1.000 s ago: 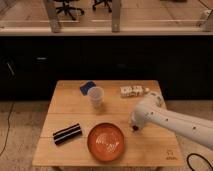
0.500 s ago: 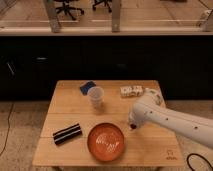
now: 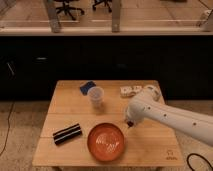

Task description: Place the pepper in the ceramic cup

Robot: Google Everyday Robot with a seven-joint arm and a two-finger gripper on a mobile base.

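The white arm's gripper (image 3: 129, 123) is lowered just right of the orange bowl (image 3: 106, 142); the whitish ceramic cup (image 3: 96, 98) stands up-left.

A wooden table (image 3: 150, 145) holds an orange bowl (image 3: 106, 142) near its front edge, a black striped block (image 3: 67, 133) to the bowl's left, a blue object (image 3: 87, 87), possibly cloth, at the back, and a small white item (image 3: 130, 90) at back right. The pincer (image 3: 129, 123) hovers beside the bowl's right rim.
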